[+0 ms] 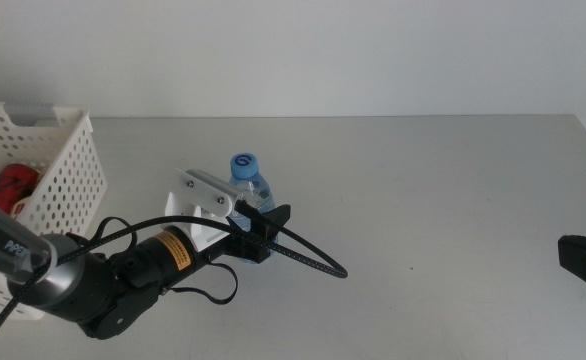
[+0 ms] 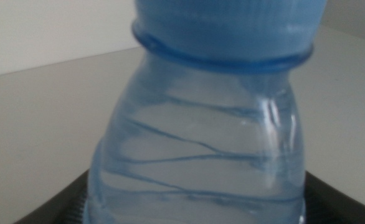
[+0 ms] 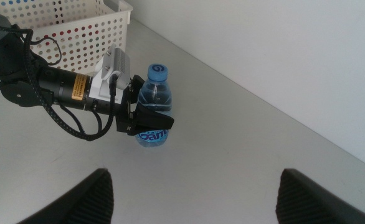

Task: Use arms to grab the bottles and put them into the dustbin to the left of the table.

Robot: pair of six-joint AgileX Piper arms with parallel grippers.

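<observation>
One water bottle [image 1: 250, 183] in left claw [image 1: 263, 222], one red can [image 1: 11, 187] in dustbin [image 1: 68, 170]

white letters "pip" on the left arm [image 1: 13, 252] (rest hidden).

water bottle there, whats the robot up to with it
The left gripper has its jaws around the clear water bottle, which stands upright on the table. The white dustbin at the left already holds a red can. The right gripper waits open, off to the right.
</observation>
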